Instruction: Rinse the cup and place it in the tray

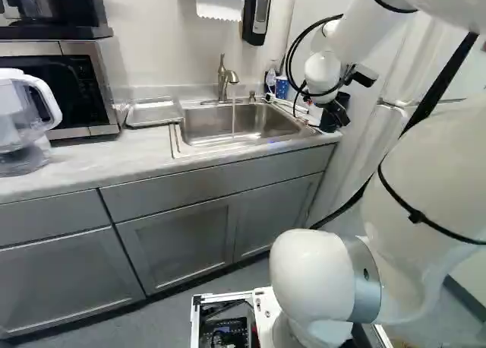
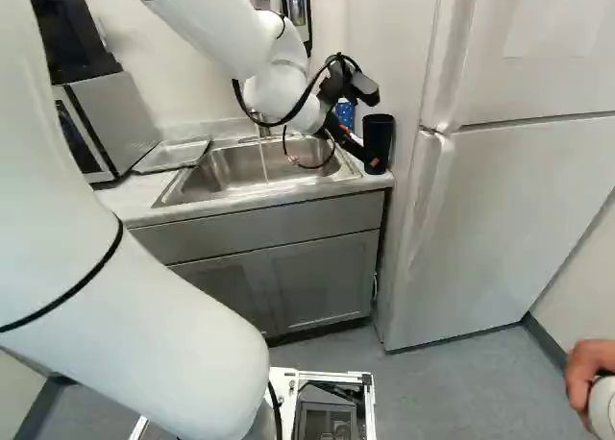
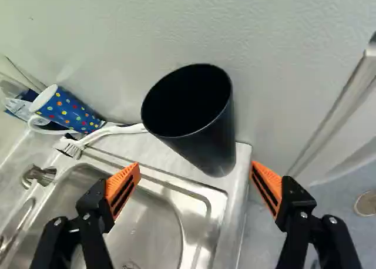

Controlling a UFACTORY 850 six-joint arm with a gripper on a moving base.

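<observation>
One black cup (image 3: 216, 141) stands upright at the counter's (image 3: 239, 184) end beyond the sink (image 3: 141, 225); gripper (image 3: 194, 165) wide open, empty, aimed its way, presumably so the fingers can straddle it.

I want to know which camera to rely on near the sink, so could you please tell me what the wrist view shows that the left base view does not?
Only the wrist view shows the inside of the black cup, the bristles of the brush and the orange pads of the open gripper.

Only the left base view shows the tray, the water stream, the microwave, the clear pitcher and the paper towel.

Both show the sink, the blue mug, the black cup and part of the gripper.
</observation>
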